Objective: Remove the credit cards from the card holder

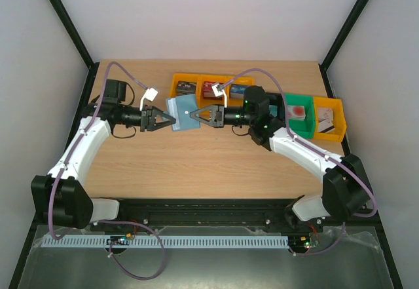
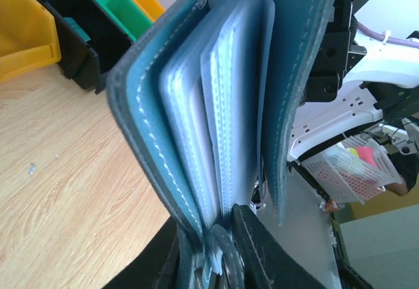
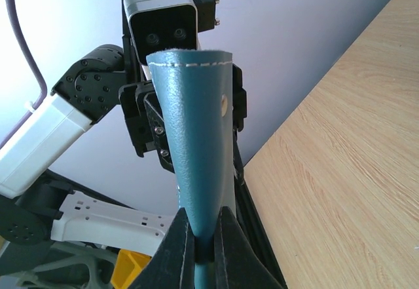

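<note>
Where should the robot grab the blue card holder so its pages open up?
By the folded spine and the open side, one gripper from each side. The covers of the card holder are flat, thin flaps, so jaws pinch easily across their faces. The right gripper holds the spine that way, the left gripper closes on the open side, and the clear sleeves fan open between the covers.

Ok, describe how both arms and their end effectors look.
The left arm and right arm have white link shells with black joints and bases. A purple-grey cable loops along each. The left end effector and right end effector are black, with tapering fingers.
</note>
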### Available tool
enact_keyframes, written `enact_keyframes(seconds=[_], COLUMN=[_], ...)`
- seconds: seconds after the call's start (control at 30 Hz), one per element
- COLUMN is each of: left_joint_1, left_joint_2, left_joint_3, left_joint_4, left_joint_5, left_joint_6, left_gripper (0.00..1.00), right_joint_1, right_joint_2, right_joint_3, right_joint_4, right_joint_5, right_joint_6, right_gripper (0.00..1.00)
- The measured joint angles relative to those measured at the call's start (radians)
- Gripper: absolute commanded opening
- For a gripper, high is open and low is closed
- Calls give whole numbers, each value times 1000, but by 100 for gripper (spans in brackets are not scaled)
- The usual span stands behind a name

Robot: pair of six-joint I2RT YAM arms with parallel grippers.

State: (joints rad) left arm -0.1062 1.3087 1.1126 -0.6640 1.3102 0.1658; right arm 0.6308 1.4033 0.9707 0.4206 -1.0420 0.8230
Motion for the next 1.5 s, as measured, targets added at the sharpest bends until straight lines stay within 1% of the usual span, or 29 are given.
enact_keyframes(seconds=[0.07, 0.1, 0.13, 0.2, 0.23, 0.3, 0.33, 0.37, 0.4, 0.43, 0.5, 0.53, 0.6, 0.7, 0.77, 0.83, 0.87, 0.97, 1.07, 1.2, 1.37, 1.5], left_joint_1=[0, 0, 0, 4, 4, 5, 5, 5, 2, -1, -2, -2, -22, -74, -112, -136, -140, -141, -139, -139, -139, -139], left_joint_2=[0, 0, 0, -1, -4, -5, -5, -5, -5, -5, -5, -5, -5, -5, -4, -4, -4, -4, -4, -4, -4, -4], left_joint_3=[0, 0, 0, 0, 1, 1, 1, 1, 1, 1, 1, 1, 1, 1, 1, 1, 1, 3, 11, 20, 21, 22], left_joint_4=[-4, -6, -10, -14, -16, -24, -25, -23, -18, -7, 21, 31, 51, 66, 71, 72, 72, 71, 68, 64, 37, 19], left_joint_5=[14, 22, 28, 59, 60, 60, 55, 38, 12, -29, -143, -207, -409, -735, -901, -1004, -1030, -1061, -1043, -939, -765, -693], left_joint_6=[6, 8, 7, 17, 18, 21, 23, 20, 10, -4, -39, -48, -66, -67, -62, -60, -60, -60, -60, -56, -37, -27], left_gripper=[11, 5, 2, 2, 2, 2, 2, 2, 2, 2, 2, 2, 2, 2, 2, 2, 2, 2, 2, 2, 2, 2], right_joint_1=[0, 0, 0, -4, -5, -5, -3, 0, 4, 7, 13, 15, 18, 29, 53, 97, 128, 188, 202, 198, 194, 185], right_joint_2=[0, 0, 1, 5, 8, 10, 10, 10, 10, 10, 11, 11, 15, 27, 36, 52, 65, 97, 128, 183, 235, 232], right_joint_3=[0, 0, 0, 0, 0, 0, 0, 2, 5, 11, 37, 53, 85, 126, 142, 164, 179, 205, 212, 231, 259, 254], right_joint_4=[0, 1, 1, 0, 1, 0, -7, -22, -45, -77, -167, -221, -322, -440, -496, -528, -530, -516, -496, -477, -454, -395], right_joint_5=[0, -1, 0, 2, 2, 2, 8, 19, 35, 57, 147, 205, 326, 504, 601, 655, 670, 682, 686, 698, 696, 684], right_joint_6=[0, 0, -2, -5, -5, -9, -14, -31, -54, -79, -135, -161, -202, -255, -287, -316, -330, -345, -340, -330, -326, -304], right_gripper=[2, 2, 2, 2, 8, 44, 59, 70, 76, 79, 79, 77, 74, 75, 76, 78, 78, 80, 83, 85, 84, 81])
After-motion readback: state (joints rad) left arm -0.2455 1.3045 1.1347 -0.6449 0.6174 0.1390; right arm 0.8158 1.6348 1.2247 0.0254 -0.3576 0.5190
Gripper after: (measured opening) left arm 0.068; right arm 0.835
